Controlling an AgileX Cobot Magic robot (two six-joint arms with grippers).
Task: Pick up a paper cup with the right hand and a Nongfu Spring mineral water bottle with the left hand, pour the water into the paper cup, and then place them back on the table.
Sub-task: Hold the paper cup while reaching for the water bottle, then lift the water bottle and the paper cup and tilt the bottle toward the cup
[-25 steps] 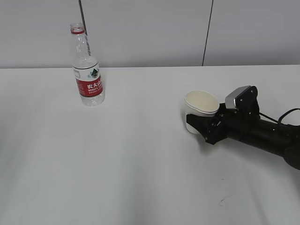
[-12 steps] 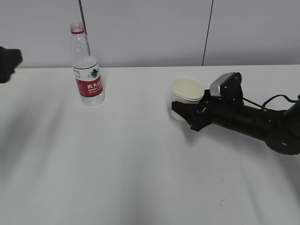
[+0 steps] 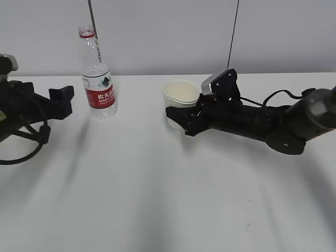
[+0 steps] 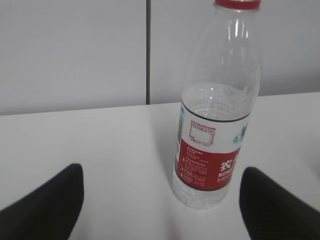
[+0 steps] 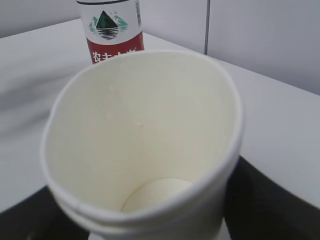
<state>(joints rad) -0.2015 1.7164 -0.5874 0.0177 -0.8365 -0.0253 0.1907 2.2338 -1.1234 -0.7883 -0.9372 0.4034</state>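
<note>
The Nongfu Spring mineral water bottle (image 3: 97,79) stands upright at the back left of the white table (image 3: 157,184), uncapped, with water in its lower part. My left gripper (image 3: 65,100) is open just left of it; in the left wrist view the bottle (image 4: 215,115) stands between and beyond the two black fingertips (image 4: 47,200). My right gripper (image 3: 181,116) is shut on the paper cup (image 3: 180,100), holding it near the table's middle. In the right wrist view the empty cup (image 5: 145,145) fills the frame, with the bottle's label (image 5: 112,30) behind it.
A grey wall with dark vertical seams (image 3: 231,37) stands behind the table. A faint scuff mark (image 3: 251,224) lies at the front right. The right arm's cable (image 3: 278,94) trails along the table's back right.
My right gripper has carried the cup leftward towards the bottle. My left arm has come into view from the left and now reaches close to the bottle.
</note>
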